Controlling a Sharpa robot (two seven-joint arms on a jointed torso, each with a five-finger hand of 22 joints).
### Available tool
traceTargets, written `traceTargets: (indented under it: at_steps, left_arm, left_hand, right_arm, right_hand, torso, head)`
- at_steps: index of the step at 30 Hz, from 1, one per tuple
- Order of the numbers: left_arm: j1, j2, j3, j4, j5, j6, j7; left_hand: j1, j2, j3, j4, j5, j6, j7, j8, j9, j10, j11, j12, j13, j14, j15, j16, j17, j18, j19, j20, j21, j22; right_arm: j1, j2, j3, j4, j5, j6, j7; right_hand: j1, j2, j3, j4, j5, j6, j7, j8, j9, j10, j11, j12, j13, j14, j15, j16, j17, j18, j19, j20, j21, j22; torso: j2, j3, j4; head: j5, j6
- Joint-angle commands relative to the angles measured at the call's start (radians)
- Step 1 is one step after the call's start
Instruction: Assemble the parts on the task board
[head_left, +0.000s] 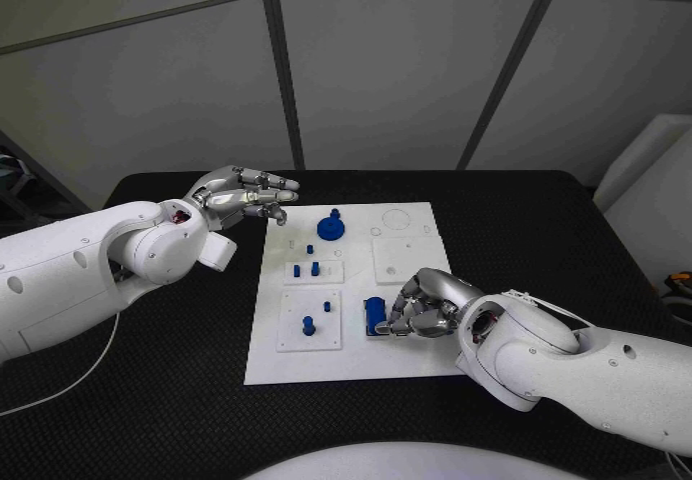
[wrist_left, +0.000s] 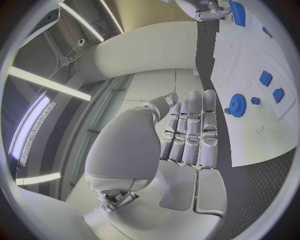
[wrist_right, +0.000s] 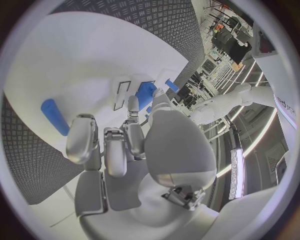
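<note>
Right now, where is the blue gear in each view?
Head view: gear at the far end of the board, near its middle.
Left wrist view: gear on the board, next to a small peg.
Right wrist view: cannot tell it from the other blue parts.
Shared landmark: the white board.

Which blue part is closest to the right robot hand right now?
The long blue cylinder at the task board's near edge, right beside the right robot hand. The gear-shaped part and small pegs sit farther off.
</note>
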Motion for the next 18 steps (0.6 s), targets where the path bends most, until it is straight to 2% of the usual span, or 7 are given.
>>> traceTargets:
  at_steps: [1, 5, 18]
  left_arm:
    - [0.001, 0.001, 0.000, 0.002, 0.004, 0.016, -0.001]
    - [0.001, 0.002, 0.000, 0.001, 0.004, 0.018, -0.003]
    - [0.001, 0.004, 0.000, -0.004, 0.004, 0.021, -0.007]
  left_hand:
    - [-0.007, 0.001, 0.001, -0.005, 0.003, -0.007, -0.003, 0.005, 0.000, -0.005, 0.000, 0.005, 0.000, -0.004, 0.002, -0.006, -0.002, -0.006, -0.005, -0.002, -0.004, -0.001]
    - [-0.006, 0.001, 0.002, -0.006, 0.004, -0.007, -0.002, 0.005, 0.000, -0.005, 0.000, 0.005, 0.000, -0.004, 0.002, -0.006, -0.002, -0.006, -0.005, -0.002, -0.004, -0.001]
    - [-0.004, 0.001, 0.003, -0.008, 0.004, -0.008, -0.002, 0.006, 0.000, -0.006, 0.000, 0.006, 0.000, -0.005, 0.001, -0.007, -0.002, -0.005, -0.005, -0.002, -0.004, -0.001]
  right_arm:
    - [0.002, 0.003, 0.001, -0.004, -0.010, 0.021, 0.002]
    - [0.002, 0.008, 0.001, -0.008, -0.011, 0.028, 0.001]
    - [0.002, 0.017, 0.001, -0.008, -0.014, 0.021, 0.010]
  right_hand:
    - [0.021, 0.001, -0.007, -0.005, -0.024, -0.008, 0.000, 0.008, 0.003, 0.005, 0.000, 0.004, 0.040, 0.101, -0.006, 0.001, 0.248, -0.002, -0.001, -0.001, 0.002, 0.000]
    - [0.035, 0.004, -0.010, -0.012, -0.042, -0.006, -0.001, 0.011, 0.006, 0.007, -0.001, 0.009, 0.045, 0.101, -0.007, 0.002, 0.249, -0.002, 0.000, -0.002, 0.003, 0.002]
    - [0.041, 0.012, -0.012, -0.013, -0.049, -0.002, -0.002, 0.014, 0.010, 0.011, -0.002, 0.016, 0.051, 0.102, -0.007, 0.004, 0.253, -0.002, 0.002, -0.002, 0.005, 0.005]
  torso:
    - [0.000, 0.0000, 0.0006]
    - [-0.001, -0.0001, 0.0005]
    - [-0.001, 0.0003, -0.0007]
  head:
    - [0.001, -0.001]
    - [0.001, -0.001]
    - [0.002, -0.001]
